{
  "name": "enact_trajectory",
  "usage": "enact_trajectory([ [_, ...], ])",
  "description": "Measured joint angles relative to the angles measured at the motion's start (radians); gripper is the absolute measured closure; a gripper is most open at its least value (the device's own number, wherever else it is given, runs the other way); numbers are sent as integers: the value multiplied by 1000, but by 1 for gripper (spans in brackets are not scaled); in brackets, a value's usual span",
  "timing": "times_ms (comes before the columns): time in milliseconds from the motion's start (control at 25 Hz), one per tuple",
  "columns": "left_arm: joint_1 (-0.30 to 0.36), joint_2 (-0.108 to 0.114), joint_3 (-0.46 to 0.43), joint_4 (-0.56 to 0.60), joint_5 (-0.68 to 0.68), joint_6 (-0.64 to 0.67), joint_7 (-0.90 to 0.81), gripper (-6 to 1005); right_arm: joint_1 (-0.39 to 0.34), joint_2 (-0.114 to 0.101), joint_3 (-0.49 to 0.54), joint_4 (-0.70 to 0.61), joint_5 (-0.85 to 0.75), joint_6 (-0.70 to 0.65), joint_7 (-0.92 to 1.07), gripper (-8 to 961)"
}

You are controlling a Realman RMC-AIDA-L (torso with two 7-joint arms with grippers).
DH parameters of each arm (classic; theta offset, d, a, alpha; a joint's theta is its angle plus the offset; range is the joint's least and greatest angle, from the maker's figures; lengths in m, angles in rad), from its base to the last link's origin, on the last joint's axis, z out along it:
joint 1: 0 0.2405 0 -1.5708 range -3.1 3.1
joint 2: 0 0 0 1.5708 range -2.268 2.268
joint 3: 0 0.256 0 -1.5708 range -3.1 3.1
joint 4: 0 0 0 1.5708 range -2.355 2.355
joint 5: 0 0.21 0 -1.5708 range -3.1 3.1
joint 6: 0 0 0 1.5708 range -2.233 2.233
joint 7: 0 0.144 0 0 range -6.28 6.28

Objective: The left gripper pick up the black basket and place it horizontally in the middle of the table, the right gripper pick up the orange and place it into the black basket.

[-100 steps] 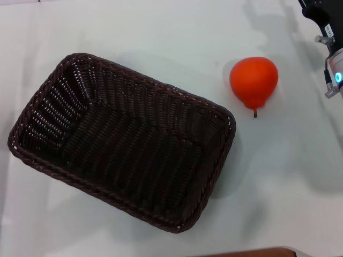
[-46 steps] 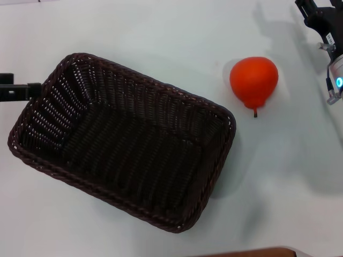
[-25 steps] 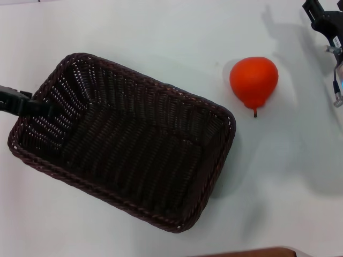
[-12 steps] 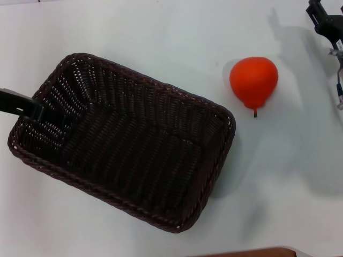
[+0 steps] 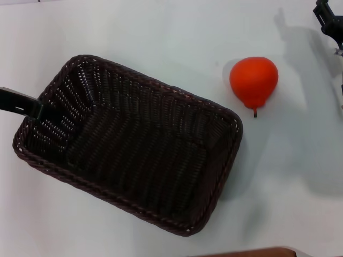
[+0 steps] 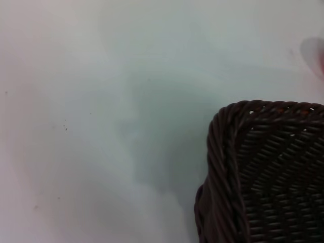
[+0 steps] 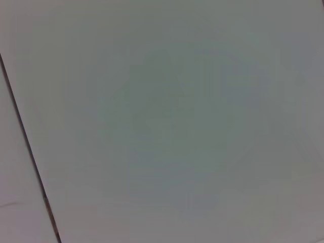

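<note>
The black basket [image 5: 161,88] lies slanted on the white table [image 5: 161,32], left of centre in the head view. My left gripper [image 5: 43,111] comes in from the left edge as a black bar. It sits on the rim at the basket's left end and holds it there. One basket corner shows in the left wrist view [image 6: 223,152]. The orange [image 5: 253,80] rests on the table just beyond the basket's right end, stem toward me. My right gripper [image 5: 329,19] is at the far right top corner, well away from the orange and mostly out of view.
A brown strip [image 5: 252,252] shows at the near edge of the table. The right wrist view shows only bare table crossed by a thin dark line [image 7: 25,142].
The basket has shifted a little to the right and looks slightly larger, moving with my left gripper on its rim. My right gripper has drawn further up and right, out of view. The orange has not moved.
</note>
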Motion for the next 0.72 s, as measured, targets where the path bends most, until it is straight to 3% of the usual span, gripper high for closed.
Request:
enact_trajectory([
  [80,2,-1,-2,3,-5,5,0,658,1,0,1,0,0,4,0,75],
  [200,5,-2,-13,4,-10,12,3,867,1,0,3,0,0,6,0,75],
  [480,6,-1,-114,-1,-43,72,8,866,0,0,24,0,0,20,0,74],
  [720,8,2,-243,12,-149,152,8,866,7,0,27,0,0,28,0,74],
])
